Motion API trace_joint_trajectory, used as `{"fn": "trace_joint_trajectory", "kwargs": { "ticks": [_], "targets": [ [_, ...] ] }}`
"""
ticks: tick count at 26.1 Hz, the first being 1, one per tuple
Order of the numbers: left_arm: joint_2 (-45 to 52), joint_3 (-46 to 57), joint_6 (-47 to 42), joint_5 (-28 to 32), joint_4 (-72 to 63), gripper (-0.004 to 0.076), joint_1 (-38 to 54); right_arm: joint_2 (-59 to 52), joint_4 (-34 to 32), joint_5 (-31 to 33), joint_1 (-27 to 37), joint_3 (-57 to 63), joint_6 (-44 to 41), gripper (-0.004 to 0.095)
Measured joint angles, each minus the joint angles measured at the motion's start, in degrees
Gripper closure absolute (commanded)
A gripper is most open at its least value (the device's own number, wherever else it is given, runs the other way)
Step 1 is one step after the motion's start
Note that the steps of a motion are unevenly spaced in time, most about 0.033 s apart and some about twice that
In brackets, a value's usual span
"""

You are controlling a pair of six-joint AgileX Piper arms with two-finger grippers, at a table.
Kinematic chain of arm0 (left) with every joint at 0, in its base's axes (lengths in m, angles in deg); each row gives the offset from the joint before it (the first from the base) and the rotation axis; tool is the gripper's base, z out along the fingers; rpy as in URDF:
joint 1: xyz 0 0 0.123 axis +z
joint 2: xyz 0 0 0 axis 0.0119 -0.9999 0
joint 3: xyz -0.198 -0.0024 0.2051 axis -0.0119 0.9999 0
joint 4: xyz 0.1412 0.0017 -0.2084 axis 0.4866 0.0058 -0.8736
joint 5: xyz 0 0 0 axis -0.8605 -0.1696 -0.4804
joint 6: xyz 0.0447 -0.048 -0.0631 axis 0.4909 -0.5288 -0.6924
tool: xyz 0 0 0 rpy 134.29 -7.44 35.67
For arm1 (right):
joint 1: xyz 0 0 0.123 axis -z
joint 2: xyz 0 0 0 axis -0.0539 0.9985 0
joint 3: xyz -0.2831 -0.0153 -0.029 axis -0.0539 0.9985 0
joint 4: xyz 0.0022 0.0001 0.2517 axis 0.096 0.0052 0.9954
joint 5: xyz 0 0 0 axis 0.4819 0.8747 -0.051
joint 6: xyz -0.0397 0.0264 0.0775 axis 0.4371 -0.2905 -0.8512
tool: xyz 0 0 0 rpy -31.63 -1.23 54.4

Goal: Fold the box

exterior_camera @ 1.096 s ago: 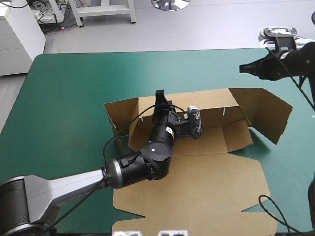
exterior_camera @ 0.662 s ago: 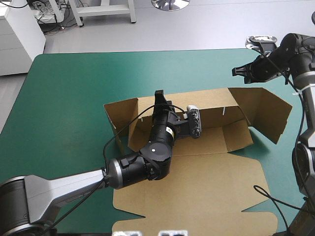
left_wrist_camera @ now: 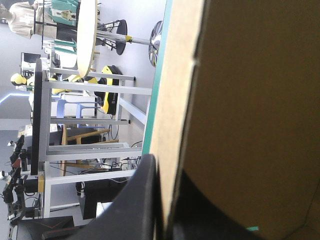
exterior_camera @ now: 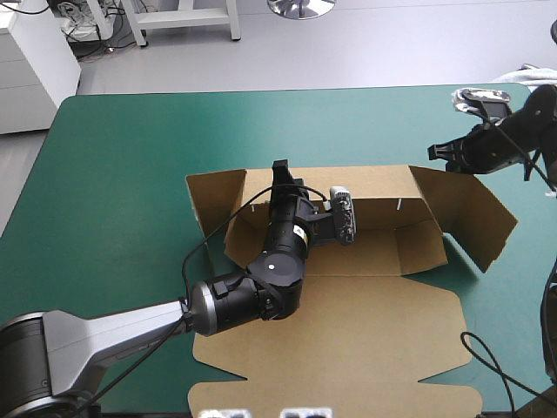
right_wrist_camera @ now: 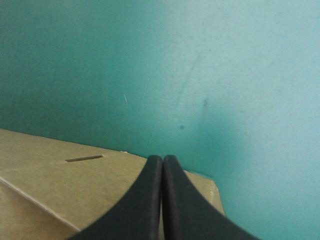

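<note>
The brown box (exterior_camera: 348, 331) lies mid-table with its broad lid panel flat toward the near edge. Its rear wall (exterior_camera: 374, 187) stands raised, and a side flap (exterior_camera: 470, 209) angles up at the right end. My left gripper (exterior_camera: 280, 167) is shut on the rear wall's top edge. In the left wrist view the board (left_wrist_camera: 250, 100) runs between the two black fingers (left_wrist_camera: 140, 200). My right gripper (exterior_camera: 432, 153) is shut and hovers just beyond the right flap's far corner. Its wrist view shows the tips (right_wrist_camera: 162, 162) closed over the board's edge (right_wrist_camera: 60, 190), with nothing between them.
The teal-green cover (exterior_camera: 113, 174) lies bare to the left of the box and beyond it (right_wrist_camera: 200, 60). A smaller flap (exterior_camera: 213, 205) stands at the box's left end. The table's far edge (exterior_camera: 261, 91) runs behind.
My right gripper has come down and nearer, from above the far right corner to the right flap's corner. The box has turned slightly, its near panel shifting left. The left gripper keeps its hold.
</note>
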Motion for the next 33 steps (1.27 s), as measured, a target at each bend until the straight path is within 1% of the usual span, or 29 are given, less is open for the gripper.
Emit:
{"fn": "trace_joint_trajectory", "kwargs": {
  "ticks": [1, 3, 5, 8, 10, 14, 22, 24, 25, 27, 31, 33],
  "targets": [
    [0.0, 0.0, -0.1, 0.0, 0.0, 0.0734, 0.0, -0.4, 0.6, -0.1, 1.1, 0.8, 0.6, 0.0927],
    [0.0, 0.0, -3.0, 0.1, 0.2, 0.0734, 0.0, -1.2, 2.2, -0.2, 3.5, 2.7, 2.3, 0.0927],
    [0.0, 0.0, -4.2, 0.4, 0.4, 0.0734, 0.0, -1.4, 5.4, -0.4, 5.7, 4.7, 5.8, 0.0927],
    [0.0, 0.0, -4.5, 0.3, 0.4, 0.0734, 0.0, -1.4, 10.8, -1.0, 7.3, 6.5, 10.0, 0.0927],
    [0.0, 0.0, -4.6, 0.2, 0.4, 0.0734, 0.0, -1.4, 12.5, -1.1, 7.9, 6.9, 11.3, 0.0927],
    [0.0, 0.0, -4.7, 0.3, 0.4, 0.0734, 0.0, -0.6, 13.3, -1.1, 8.9, 7.1, 11.6, 0.0927],
    [0.0, 0.0, -5.0, 0.1, 0.4, 0.0734, 0.0, 5.2, 13.6, -0.5, 11.9, 7.3, 13.3, 0.0927],
    [0.0, 0.0, -5.0, 0.2, 0.4, 0.0734, 0.0, 6.0, 16.2, -0.5, 12.0, 7.3, 14.3, 0.0927],
    [0.0, 0.0, -5.0, 0.1, 0.4, 0.0734, 0.0, 6.1, 19.2, -0.5, 12.0, 7.3, 15.4, 0.0927],
    [0.0, 0.0, -5.1, -0.3, 0.4, 0.0734, 0.0, 6.1, 20.9, -0.6, 12.0, 7.3, 15.8, 0.0927],
    [0.0, 0.0, -5.2, -0.6, 0.4, 0.0734, 0.0, 5.7, 21.3, -0.9, 12.0, 8.2, 15.8, 0.0927],
    [0.0, 0.0, -5.2, -0.6, 0.4, 0.0734, 0.0, 4.1, 21.5, -1.5, 12.0, 11.7, 16.3, 0.0927]
  ]
}}
